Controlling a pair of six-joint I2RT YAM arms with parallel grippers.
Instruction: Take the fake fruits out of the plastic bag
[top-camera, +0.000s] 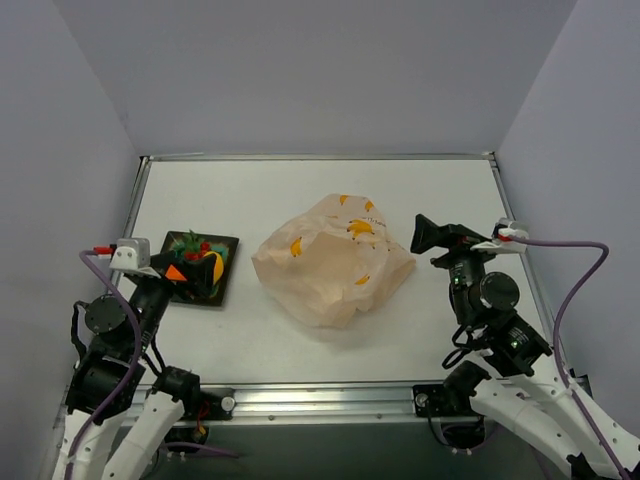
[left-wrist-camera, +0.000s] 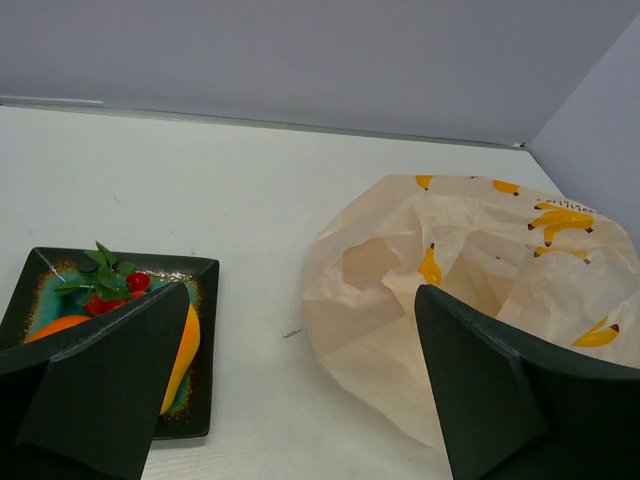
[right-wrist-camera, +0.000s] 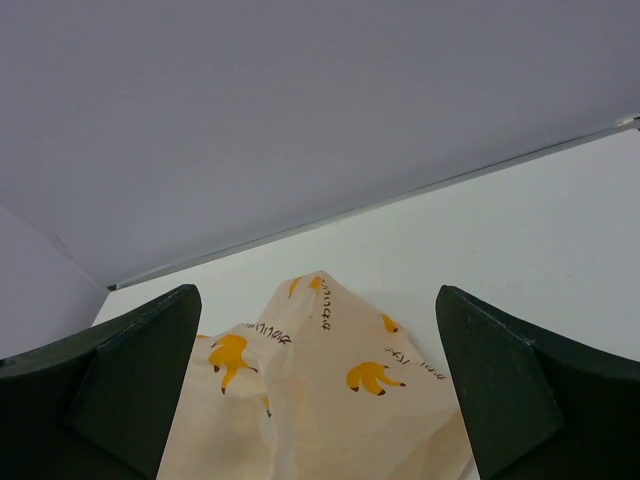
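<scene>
Left end effector (left-wrist-camera: 300, 295) and right end effector (right-wrist-camera: 315, 295) nearest, both wide open, empty. Fake fruits (left-wrist-camera: 110, 290) on dish (left-wrist-camera: 170, 263), near left — plastic bag (top-camera: 335, 262) centre of surface (top-camera: 200, 200). Risks dragging it whole — loose, crinkly film.

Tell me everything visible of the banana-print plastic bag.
The plastic bag is a large, crinkly, translucent peach sack printed with small yellow bananas and dark lettering. It lies crumpled and slumped near the middle of the white table, its mouth apparently gaping toward the left arm's side. No fruit shows inside. Only the table touches it; the teal dish sits apart to its left.
</scene>
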